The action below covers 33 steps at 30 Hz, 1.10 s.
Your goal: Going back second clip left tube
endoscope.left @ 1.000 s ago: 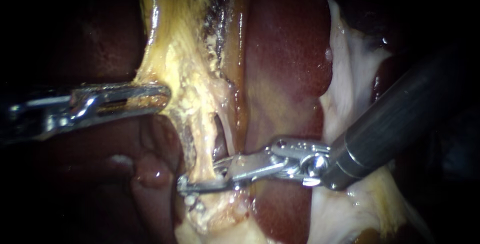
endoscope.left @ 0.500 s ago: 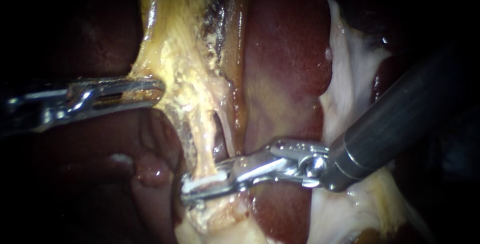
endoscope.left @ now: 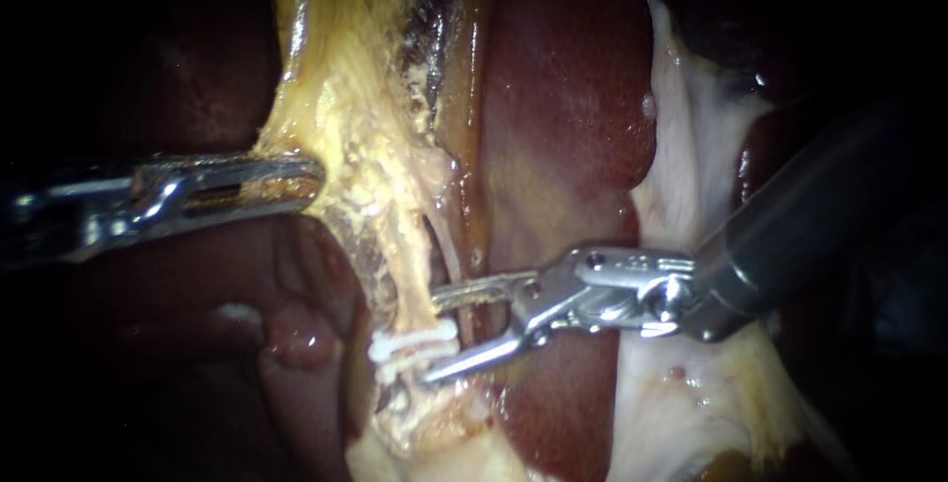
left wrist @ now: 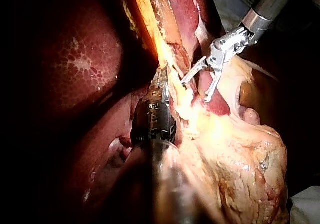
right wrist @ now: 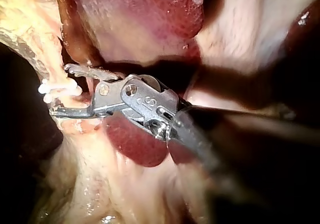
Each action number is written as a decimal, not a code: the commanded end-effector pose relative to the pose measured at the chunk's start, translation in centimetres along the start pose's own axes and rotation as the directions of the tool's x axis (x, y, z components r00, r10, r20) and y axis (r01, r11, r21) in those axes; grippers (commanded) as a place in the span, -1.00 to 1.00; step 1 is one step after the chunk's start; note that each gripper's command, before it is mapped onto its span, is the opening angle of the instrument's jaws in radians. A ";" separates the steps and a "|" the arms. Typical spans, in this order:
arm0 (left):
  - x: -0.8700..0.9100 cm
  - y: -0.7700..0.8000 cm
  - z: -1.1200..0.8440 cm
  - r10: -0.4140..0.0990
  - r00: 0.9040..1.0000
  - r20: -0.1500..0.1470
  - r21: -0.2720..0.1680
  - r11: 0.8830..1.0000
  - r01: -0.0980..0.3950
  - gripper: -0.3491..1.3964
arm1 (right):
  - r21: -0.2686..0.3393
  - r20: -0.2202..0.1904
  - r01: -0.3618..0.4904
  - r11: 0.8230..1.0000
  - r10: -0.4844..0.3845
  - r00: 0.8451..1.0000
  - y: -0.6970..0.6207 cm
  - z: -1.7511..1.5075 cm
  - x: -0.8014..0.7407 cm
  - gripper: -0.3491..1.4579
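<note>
The slender steel right instrument (endoscope.left: 432, 337) is standing wide open at lower centre, gripping nothing; the white clip (endoscope.left: 410, 347) is sitting across the pale yellow left tube (endoscope.left: 397, 289), its end between the jaws. Best backing straight rightward, jaws apart. The steel left instrument (endoscope.left: 308, 183) is clamping yellow fatty tissue (endoscope.left: 346, 117) mid-left.

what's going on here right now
The right instrument has its jaws open at a white clip that sits across the left tube; the clip is on the tube and the jaws are not squeezing it. The left instrument is shut on yellowish tissue higher up, holding it out to the side. The liver lies behind.
</note>
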 end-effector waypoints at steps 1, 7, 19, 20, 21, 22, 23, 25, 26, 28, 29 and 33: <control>0.00 0.00 0.00 0.001 1.000 0.000 0.001 1.000 -0.001 -1.00 | 0.001 0.001 0.018 1.000 -0.018 1.000 -0.02 -0.09 0.02 0.05; 0.00 0.01 -0.01 0.001 1.000 0.001 -0.001 1.000 -0.001 -1.00 | -0.009 -0.049 0.094 0.996 -0.094 0.994 -0.20 -0.59 0.32 0.05; 0.04 0.02 0.06 0.003 1.000 0.003 -0.004 1.000 -0.003 -1.00 | -0.064 -0.104 0.190 0.980 -0.196 0.975 -0.44 -1.28 1.01 0.05; 0.05 0.03 0.08 0.003 1.000 0.004 -0.005 1.000 -0.003 -1.00 | -0.064 -0.104 0.190 0.980 -0.196 0.975 -0.44 -1.29 1.01 0.05; 0.06 0.03 0.10 0.004 1.000 0.005 -0.006 1.000 -0.004 -1.00 | -0.064 -0.104 0.190 0.980 -0.196 0.975 -0.44 -1.29 1.01 0.05; 0.08 0.05 0.13 0.005 1.000 0.006 -0.006 1.000 -0.005 -1.00 | -0.064 -0.104 0.191 0.980 -0.196 0.975 -0.44 -1.28 1.00 0.05; 0.10 0.06 0.17 0.006 1.000 0.010 -0.006 1.000 -0.006 -1.00 | -0.064 -0.103 0.191 0.979 -0.197 0.975 -0.44 -1.28 0.99 0.05; 0.16 0.11 0.27 0.017 1.000 0.002 -0.011 1.000 -0.017 -1.00 | -0.065 -0.102 0.198 0.978 -0.203 0.974 -0.44 -1.27 0.98 0.05; 0.19 0.13 0.32 0.014 1.000 -0.006 -0.013 1.000 -0.014 -1.00 | -0.065 -0.102 0.198 0.978 -0.204 0.974 -0.44 -1.27 0.98 0.05; 0.26 0.20 0.46 0.008 1.000 -0.021 -0.009 1.000 -0.008 -1.00 | -0.065 -0.102 0.198 0.978 -0.204 0.974 -0.44 -1.27 0.98 0.05; 0.30 0.23 0.55 0.005 1.000 -0.030 -0.007 1.000 -0.005 -1.00 | -0.065 -0.102 0.198 0.978 -0.204 0.974 -0.44 -1.27 0.98 0.05; 0.37 0.29 0.79 0.000 0.999 -0.050 -0.006 1.000 0.000 -1.00 | -0.066 -0.102 0.198 0.978 -0.204 0.974 -0.45 -1.26 0.98 0.05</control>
